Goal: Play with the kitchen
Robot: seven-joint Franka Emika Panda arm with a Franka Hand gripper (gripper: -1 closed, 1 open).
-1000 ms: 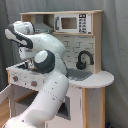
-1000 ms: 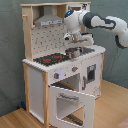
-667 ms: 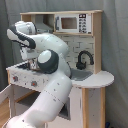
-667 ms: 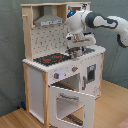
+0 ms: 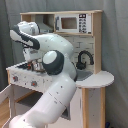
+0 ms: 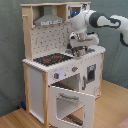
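The kitchen is a white and light-wood toy unit seen in both exterior views. Its black-red stovetop lies under the grey range hood, and the oven door hangs open toward the front. In the first exterior view the black faucet stands over the sink. My gripper hovers just above the counter, right of the stovetop, near the sink. In the first exterior view my gripper is partly hidden by my own white arm.
A toy microwave sits on the top shelf. A round white side counter sticks out at the first exterior view's right. The floor is wood, with a grey curtain behind the unit.
My gripper has moved a little sideways above the counter beside the stovetop. The kitchen and its open oven door have not moved.
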